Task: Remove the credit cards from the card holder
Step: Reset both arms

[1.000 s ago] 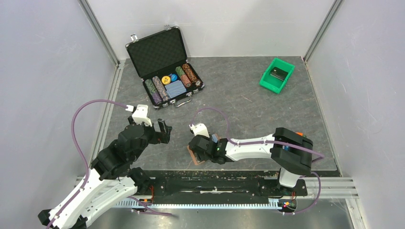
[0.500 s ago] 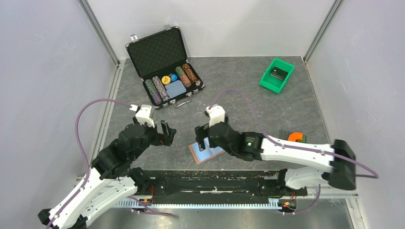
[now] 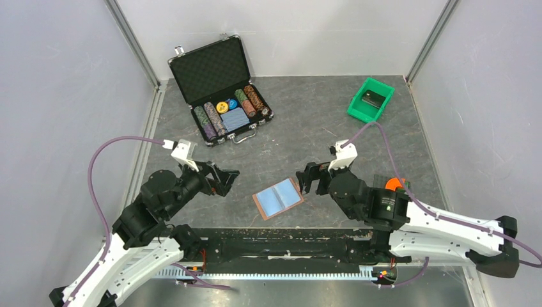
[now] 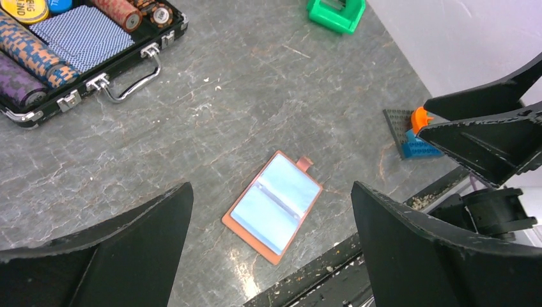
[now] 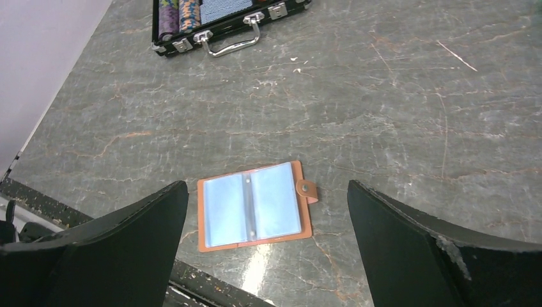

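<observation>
Jaws on left arm (image 3: 153, 195) and right arm (image 3: 383, 208) wide apart, empty; card holder (image 3: 277, 198) unfolded between

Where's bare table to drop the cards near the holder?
Widest bare patch: grey stone tabletop between the black poker-chip case and the green plastic bin, running down to the open brown card holder. Crowded: holder's right, by the orange and blue blocks.

Yellow chip (image 4: 22, 7): partial lettering, "…IND" legible.
</observation>
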